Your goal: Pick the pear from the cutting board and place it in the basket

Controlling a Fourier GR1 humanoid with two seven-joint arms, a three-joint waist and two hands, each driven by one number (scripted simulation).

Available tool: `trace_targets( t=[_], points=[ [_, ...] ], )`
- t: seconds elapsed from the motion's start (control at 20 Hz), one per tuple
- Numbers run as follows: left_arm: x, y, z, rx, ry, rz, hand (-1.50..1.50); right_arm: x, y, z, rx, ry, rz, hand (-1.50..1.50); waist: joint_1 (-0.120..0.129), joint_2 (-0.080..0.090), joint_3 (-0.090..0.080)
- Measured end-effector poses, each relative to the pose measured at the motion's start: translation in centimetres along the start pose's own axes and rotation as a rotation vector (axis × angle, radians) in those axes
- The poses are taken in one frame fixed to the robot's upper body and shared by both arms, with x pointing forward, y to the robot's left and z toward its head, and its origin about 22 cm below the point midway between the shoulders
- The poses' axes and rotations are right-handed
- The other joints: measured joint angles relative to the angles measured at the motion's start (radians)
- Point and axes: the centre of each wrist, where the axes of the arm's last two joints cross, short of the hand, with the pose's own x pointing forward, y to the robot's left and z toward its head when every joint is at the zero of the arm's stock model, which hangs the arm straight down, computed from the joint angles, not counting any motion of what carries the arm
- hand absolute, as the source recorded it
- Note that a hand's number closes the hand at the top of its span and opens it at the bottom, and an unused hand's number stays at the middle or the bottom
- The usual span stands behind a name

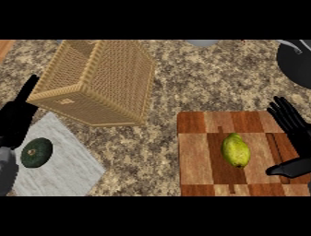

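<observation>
With the pear lying untouched on the cutting board, the right hand hangs open just beside it, seemingly poised to close in, grasp and carry it left to the basket.

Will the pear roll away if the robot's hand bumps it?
Probably a little: the pear is rounded, lying on its side on the flat cutting board. Its uneven shape would likely make it wobble, not roll straight. Its smooth skin may be slippery.
</observation>
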Motion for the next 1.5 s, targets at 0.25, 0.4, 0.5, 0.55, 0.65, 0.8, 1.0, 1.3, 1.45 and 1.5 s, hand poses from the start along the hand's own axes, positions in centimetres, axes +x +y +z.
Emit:
trace_targets(
  t=[0.25, 0.4, 0.5, 0.55, 0.65, 0.8, 1.0, 1.3, 1.45, 1.5],
  points=[
    [0.1, 0.0, -0.5, 0.000, 0.003, 0.003, 0.00, -1.2, 1.8, -1.0, 0.054, 0.035, 0.034, -1.50, 0.000, 0.000, 0.000],
    [-0.4, 0.3, -0.5, 0.005, -0.009, -0.001, 0.00, -2.0, 1.9, -1.6, 0.071, 0.046, 0.051, -1.50, 0.000, 0.000, 0.001],
    [-0.4, 0.4, -0.4, 0.006, -0.005, 0.001, 0.00, -2.4, 1.9, -1.3, 0.075, 0.046, 0.056, -1.50, 0.000, 0.000, 0.000],
    [-0.4, 0.3, -0.4, 0.008, -0.005, 0.001, 0.00, -2.3, 2.0, -1.1, 0.076, 0.044, 0.054, -1.50, -0.001, 0.000, 0.001],
    [-0.4, 0.5, -0.7, 0.008, -0.003, -0.004, 0.00, -2.4, 1.9, -0.9, 0.080, 0.035, 0.053, -1.50, -0.002, 0.000, 0.001],
    [-0.1, 0.4, -0.5, 0.002, 0.004, -0.004, 0.00, -3.1, 2.2, -0.9, 0.087, 0.026, 0.039, -1.50, -0.001, 0.001, 0.000],
    [-0.2, 0.0, -0.5, 0.012, -0.007, -0.002, 0.00, -3.1, 2.0, -0.2, 0.103, -0.002, 0.012, -1.50, -0.003, -0.001, 0.001],
    [0.1, 0.0, -0.3, 0.006, 0.002, -0.002, 0.00, -4.3, 3.1, 0.5, 0.119, -0.024, 0.027, -1.50, -0.003, 0.000, 0.000],
    [-0.3, 0.1, -0.8, 0.017, -0.002, -0.001, 0.00, -4.1, 3.6, 0.3, 0.121, -0.008, 0.051, -1.50, -0.003, -0.001, 0.000],
    [-0.1, 0.1, -0.7, 0.011, 0.001, -0.002, 0.00, -4.1, 4.1, 0.5, 0.118, -0.002, 0.059, -1.50, -0.004, -0.001, 0.000]
  ],
)
